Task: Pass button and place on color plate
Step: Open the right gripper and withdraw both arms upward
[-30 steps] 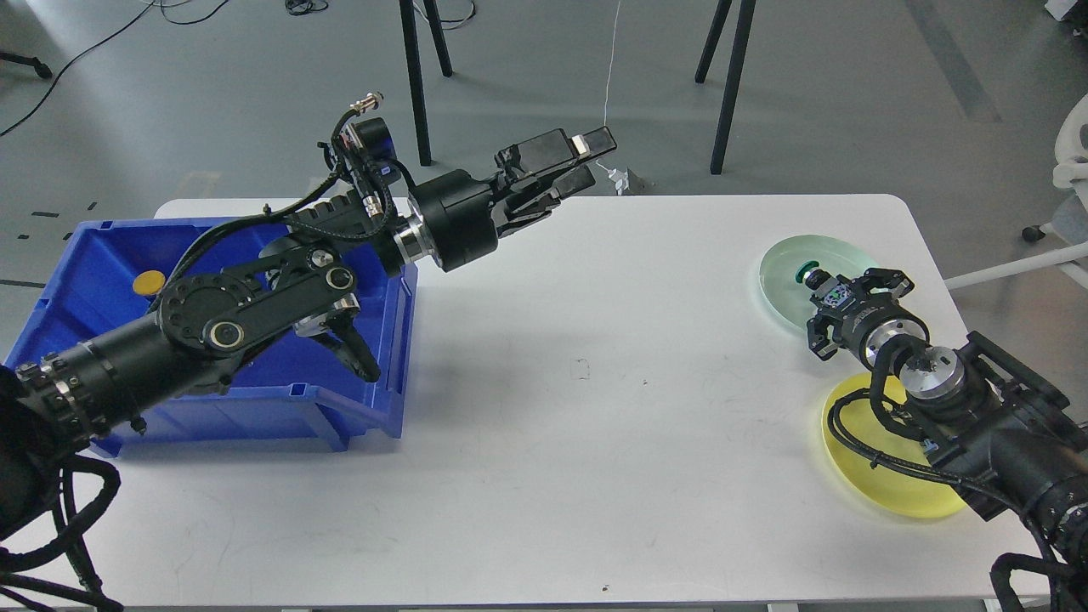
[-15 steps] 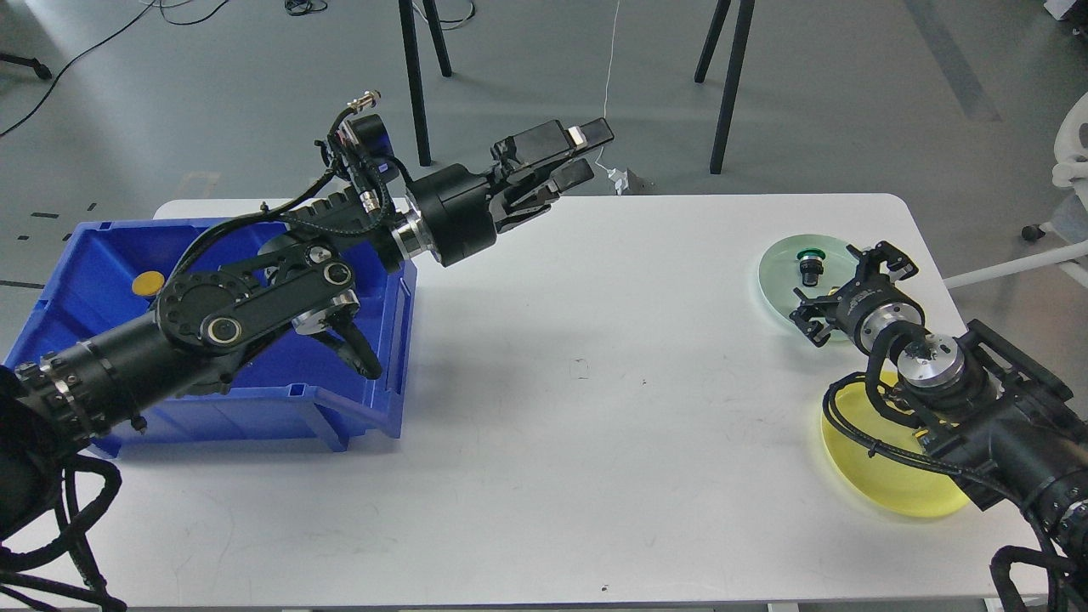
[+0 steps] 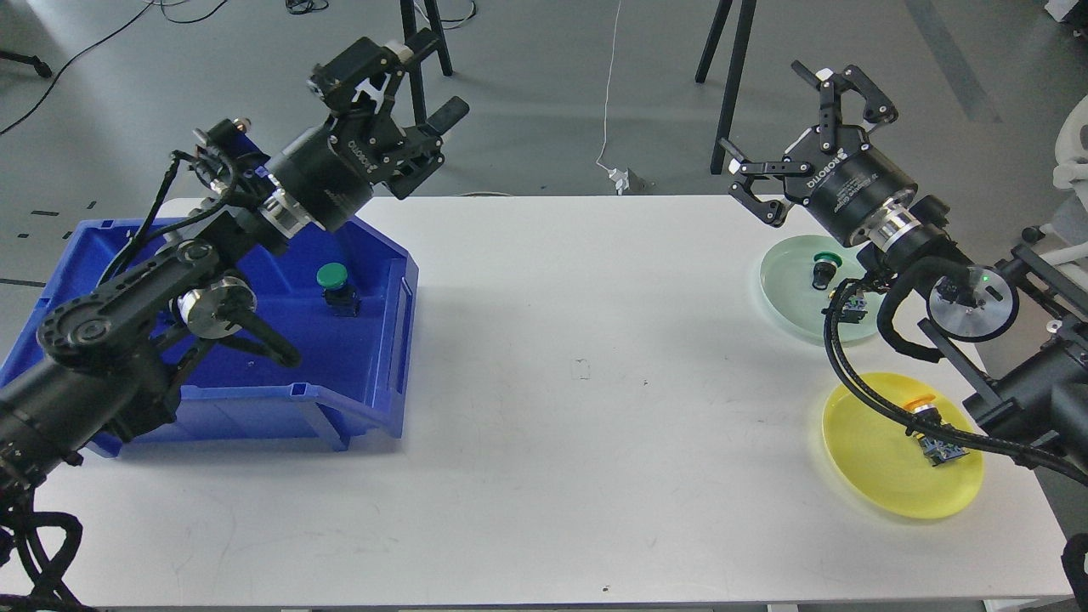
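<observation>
A green button point(image 3: 335, 285) stands in the blue bin point(image 3: 378, 382) at the left. Another green button point(image 3: 823, 268) lies on the green plate point(image 3: 786, 285) at the right. An orange button point(image 3: 920, 412) lies on the yellow plate point(image 3: 875, 476), partly behind a cable. My left gripper point(image 3: 422, 81) is open and empty, raised above the bin's far right corner. My right gripper point(image 3: 795, 127) is open and empty, raised above the table's far right edge, behind the green plate.
My right arm's cable point(image 3: 858, 387) loops over both plates. Black stand legs point(image 3: 722, 93) are on the floor behind the table. The white table point(image 3: 578, 382) lies between the bin and the plates.
My right gripper has lifted off the green plate, leaving the green button there, and moved up and back. My left gripper swung left and up, uncovering a green button in the bin.
</observation>
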Motion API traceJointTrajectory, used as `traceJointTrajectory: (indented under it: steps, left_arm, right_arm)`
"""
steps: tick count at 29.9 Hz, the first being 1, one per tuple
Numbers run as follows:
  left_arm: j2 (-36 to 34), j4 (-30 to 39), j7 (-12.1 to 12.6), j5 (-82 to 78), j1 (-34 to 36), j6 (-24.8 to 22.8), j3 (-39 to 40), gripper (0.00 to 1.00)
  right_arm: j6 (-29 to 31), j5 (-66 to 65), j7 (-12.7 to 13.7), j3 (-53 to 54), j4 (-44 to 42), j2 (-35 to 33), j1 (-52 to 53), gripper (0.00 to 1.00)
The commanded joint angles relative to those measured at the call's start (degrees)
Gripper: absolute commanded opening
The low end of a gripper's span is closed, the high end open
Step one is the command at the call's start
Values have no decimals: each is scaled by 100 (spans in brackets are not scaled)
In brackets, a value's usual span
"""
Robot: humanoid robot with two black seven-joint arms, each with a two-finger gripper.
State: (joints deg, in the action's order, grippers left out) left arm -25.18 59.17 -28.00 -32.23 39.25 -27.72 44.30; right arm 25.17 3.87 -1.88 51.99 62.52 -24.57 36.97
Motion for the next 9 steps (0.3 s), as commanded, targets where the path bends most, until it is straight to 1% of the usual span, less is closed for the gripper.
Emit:
traceJointTrajectory:
  steps: [1,9]
  left_arm:
    - [21,7,0,15,-497,-28,895,84]
    - [83,16,0,15,-576,-28,984,84]
  right_arm:
    - [283,-88,-164,-5,-117,5,-58,98]
    - [283,-79,-208,117,-188,110,-93,99]
